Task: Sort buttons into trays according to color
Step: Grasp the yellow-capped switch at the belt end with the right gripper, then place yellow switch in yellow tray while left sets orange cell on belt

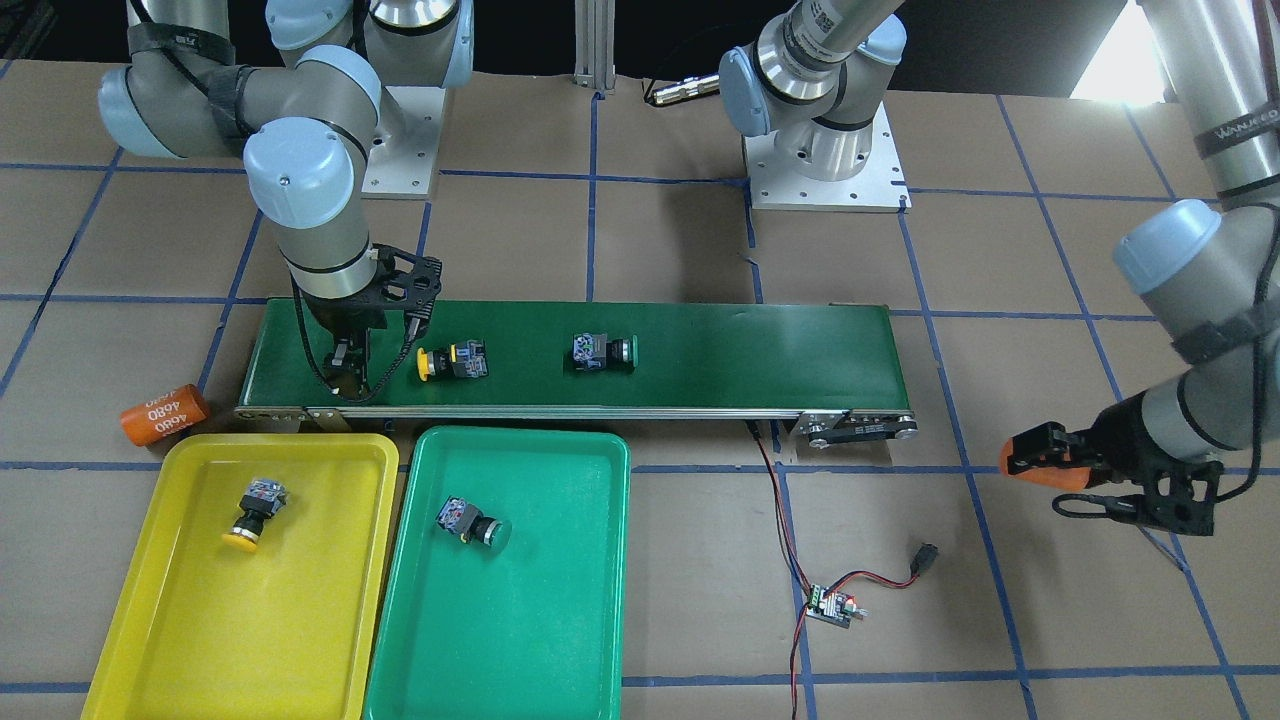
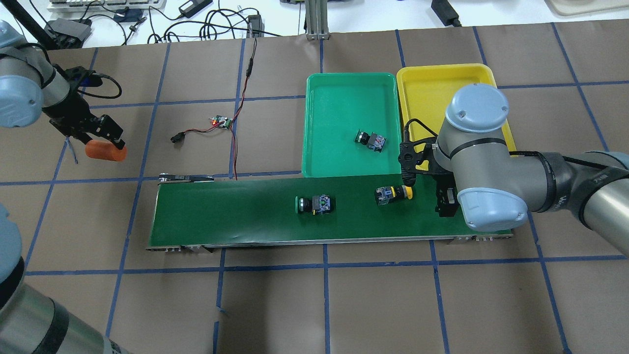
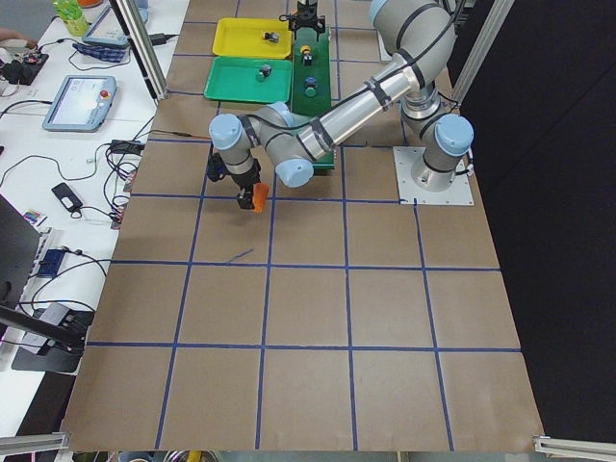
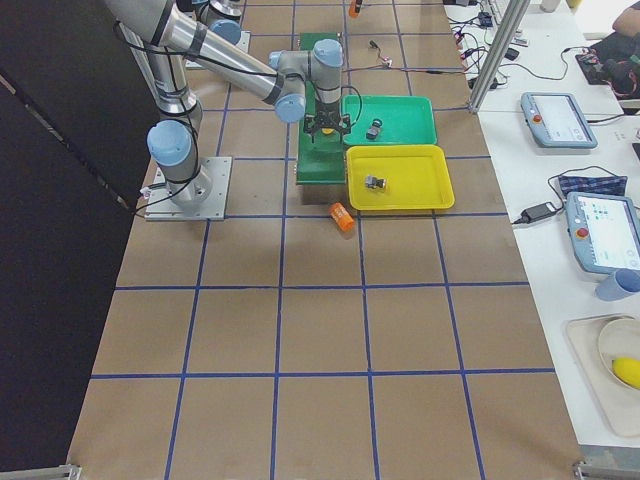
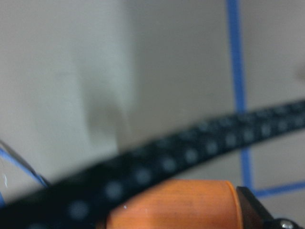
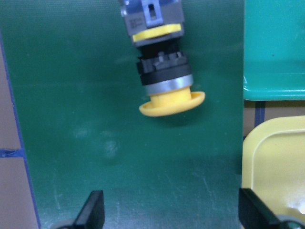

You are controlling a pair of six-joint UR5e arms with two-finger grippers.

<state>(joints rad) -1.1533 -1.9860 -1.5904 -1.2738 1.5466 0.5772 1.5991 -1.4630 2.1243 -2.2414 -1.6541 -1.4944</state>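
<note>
Brown-papered table [image 1: 660, 250] is carrying a conveyor belt [image 1: 750, 350], with the yellow tray [image 1: 180, 620] and green tray [image 1: 520, 640] alongside.
Over the belt the right gripper [image 6: 171, 212] is hovering, jaws apart; the yellow-capped button [image 6: 162, 67] is lying at its twelve o'clock, untouched. It looks light, rigid and slick-capped, so pinch its boxy body. Far off, the left gripper [image 2: 110, 140] is clamping an orange cylinder [image 2: 104, 151].

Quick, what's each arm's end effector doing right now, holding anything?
Left end effector: closed on an orange cylinder.
Right end effector: open and empty, over the belt by the yellow button.
</note>
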